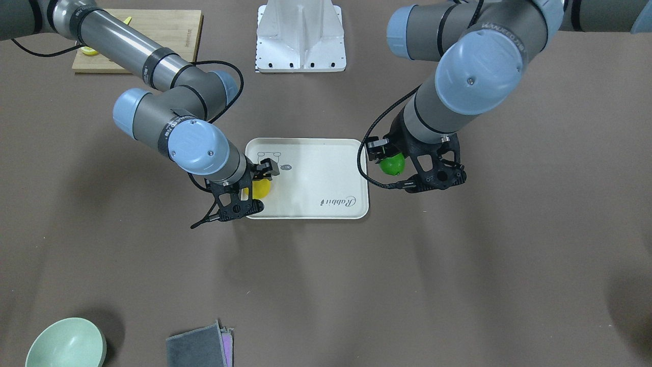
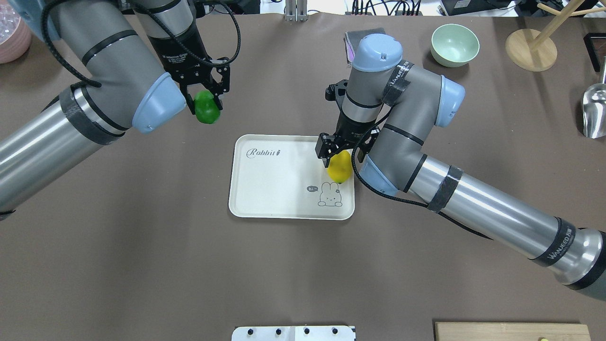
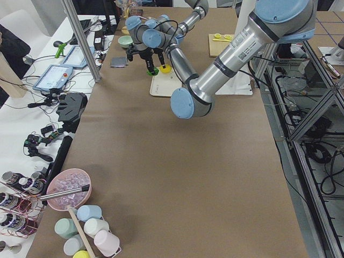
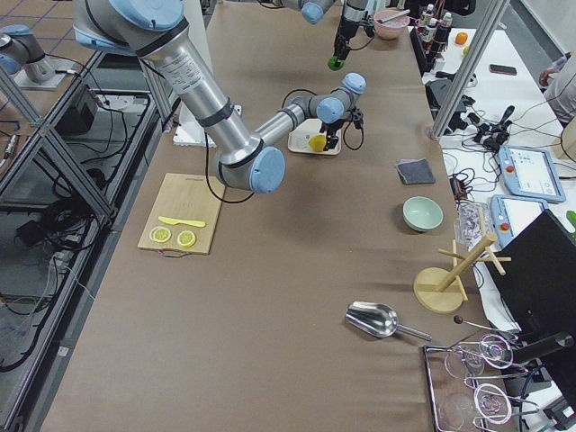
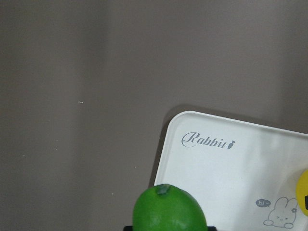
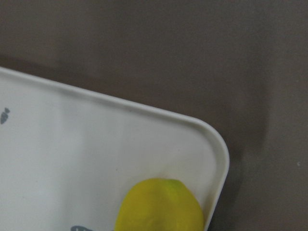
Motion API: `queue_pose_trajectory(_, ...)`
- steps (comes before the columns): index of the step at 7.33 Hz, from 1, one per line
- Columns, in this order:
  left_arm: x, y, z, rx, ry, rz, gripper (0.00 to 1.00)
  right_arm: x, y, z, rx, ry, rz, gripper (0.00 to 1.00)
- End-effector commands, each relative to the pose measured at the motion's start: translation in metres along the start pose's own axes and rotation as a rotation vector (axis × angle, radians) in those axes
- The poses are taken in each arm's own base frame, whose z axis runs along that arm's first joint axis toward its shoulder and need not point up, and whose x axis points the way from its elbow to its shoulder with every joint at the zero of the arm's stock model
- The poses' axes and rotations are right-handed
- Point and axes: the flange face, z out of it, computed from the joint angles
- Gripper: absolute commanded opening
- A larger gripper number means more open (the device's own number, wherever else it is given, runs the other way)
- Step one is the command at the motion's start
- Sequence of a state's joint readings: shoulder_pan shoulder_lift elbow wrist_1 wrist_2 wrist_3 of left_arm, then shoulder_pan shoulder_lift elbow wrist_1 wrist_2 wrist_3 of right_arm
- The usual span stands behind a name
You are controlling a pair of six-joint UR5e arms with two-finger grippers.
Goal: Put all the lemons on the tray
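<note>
The cream tray [image 2: 279,189] with "Rabbit" script lies mid-table. My right gripper [image 2: 340,161] is open over the yellow lemon [image 2: 340,169], which lies just inside the tray's right edge, near the bunny drawing. The wrist view shows the lemon [image 6: 161,204] just inside the tray corner [image 6: 211,139]. My left gripper [image 2: 206,105] is shut on the green lemon [image 2: 207,110] and holds it above the bare table, beyond the tray's far-left corner. The left wrist view shows the green lemon [image 5: 168,209] beside the tray [image 5: 216,168].
A wooden cutting board [image 1: 168,30] with lemon slices lies near the robot's right side. A green bowl [image 2: 454,45], a grey cloth [image 1: 198,349], a wooden stand [image 2: 530,49] and a metal scoop [image 2: 594,111] stand at the far and right edges. The white base [image 1: 300,38] sits on the near side of the tray.
</note>
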State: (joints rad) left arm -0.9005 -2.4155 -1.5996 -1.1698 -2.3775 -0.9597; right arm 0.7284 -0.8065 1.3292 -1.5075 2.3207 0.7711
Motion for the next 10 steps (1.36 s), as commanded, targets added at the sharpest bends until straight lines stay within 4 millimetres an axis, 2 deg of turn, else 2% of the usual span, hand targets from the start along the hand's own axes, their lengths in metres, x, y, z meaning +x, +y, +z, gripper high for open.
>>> queue_pose_trajectory(1, 0.009, 0.011, 0.015, -0.018, -0.007, -0.026, 0.0, 0.033, -0.018, -0.039, 0.025, -0.032, 0.039, 0.99)
queue_pose_trajectory(2, 0.024, 0.024, 0.044, 0.016, -0.032, -0.021, 0.0, 0.056, -0.025, -0.053, 0.023, -0.05, 0.057, 0.99)
queue_pose_trajectory(3, 0.032, 0.027, 0.07, 0.044, -0.031, -0.029, 0.0, 0.078, -0.033, -0.072, 0.044, -0.052, 0.064, 0.99)
queue_pose_trajectory(4, 0.036, 0.024, 0.087, 0.039, -0.024, -0.034, 0.0, 0.107, -0.039, -0.092, 0.067, -0.041, 0.073, 0.98)
queue_pose_trajectory(5, 0.043, 0.026, 0.108, 0.026, -0.03, -0.033, 0.0, 0.149, -0.038, -0.111, 0.08, -0.021, 0.131, 0.97)
queue_pose_trajectory(6, 0.049, 0.016, 0.136, 0.058, -0.039, -0.041, 0.0, 0.196, -0.036, -0.135, 0.105, -0.007, 0.173, 0.97)
queue_pose_trajectory(7, 0.057, 0.021, 0.158, 0.056, -0.033, -0.052, 0.0, 0.241, -0.023, -0.149, 0.122, 0.019, 0.203, 0.97)
queue_pose_trajectory(8, 0.066, 0.025, 0.167, 0.066, -0.045, -0.051, 0.0, 0.295, -0.002, -0.163, 0.127, 0.034, 0.29, 0.97)
queue_pose_trajectory(9, 0.074, 0.033, 0.177, 0.057, -0.054, -0.044, 0.15, 0.339, 0.013, -0.172, 0.138, 0.041, 0.341, 0.97)
queue_pose_trajectory(10, 0.08, 0.042, 0.189, 0.089, -0.067, -0.038, 0.2, 0.359, 0.025, -0.172, 0.125, 0.056, 0.286, 0.97)
